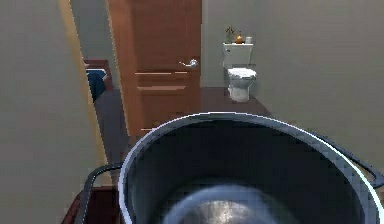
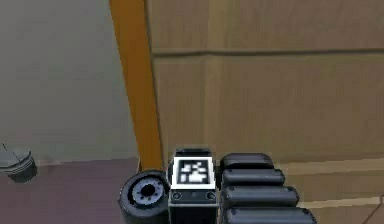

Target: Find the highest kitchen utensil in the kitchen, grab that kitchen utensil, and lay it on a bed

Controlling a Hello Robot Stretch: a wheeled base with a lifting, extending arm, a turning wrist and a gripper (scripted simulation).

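Grey metal pot [image 1: 240,165], mouth up, looms at forward view's bottom edge. Hand [image 2: 145,198] low before a wooden door [image 2: 260,90]; cannot tell whether it holds anything. Small grey bit [image 2: 15,165] left of hand, not the pot.

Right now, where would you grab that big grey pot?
Probably by the black loop handle at the forward view's left, coming in from that side. The pot stands upright, and its round wall looks too wide to grip.
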